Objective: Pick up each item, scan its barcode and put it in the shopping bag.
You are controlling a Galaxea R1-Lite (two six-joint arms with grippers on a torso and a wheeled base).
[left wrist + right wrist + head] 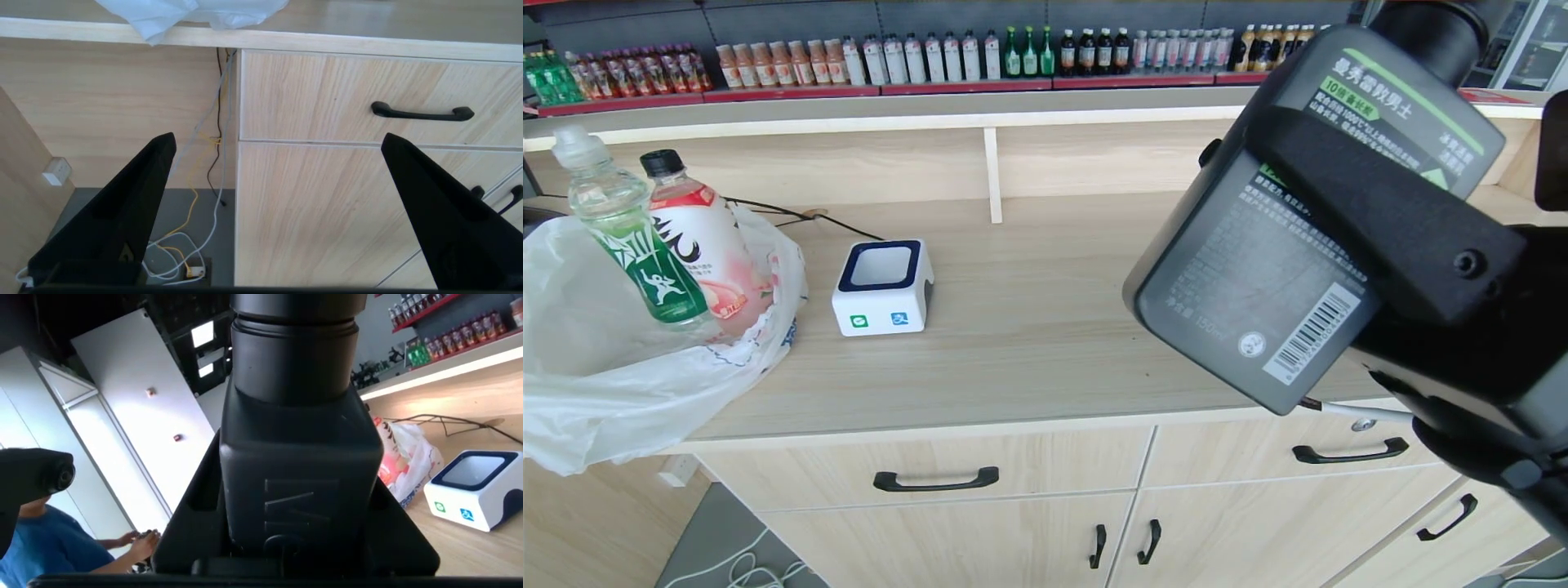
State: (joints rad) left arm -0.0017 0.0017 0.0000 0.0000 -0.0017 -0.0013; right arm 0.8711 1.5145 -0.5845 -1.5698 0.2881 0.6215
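Observation:
My right gripper (1372,220) is shut on a dark grey bottle (1258,278), held high above the counter's right side and close to the head camera. The bottle's barcode label (1311,333) faces up toward that camera. In the right wrist view the same bottle (294,465) stands between the fingers (196,506). The white scanner box (882,287) with a blue-framed window sits mid-counter, left of the bottle, and appears as the scanner (472,488) in the right wrist view. A white plastic shopping bag (621,359) at the counter's left end holds a green bottle (629,233) and a peach bottle (707,245). My left gripper (278,212) is open, low in front of the cabinet.
A black cable (792,208) runs along the wooden counter (1029,327) behind the bag. Drawers with black handles (935,480) lie under the counter. A low wooden ledge and shelves of drink bottles (931,57) stand at the back.

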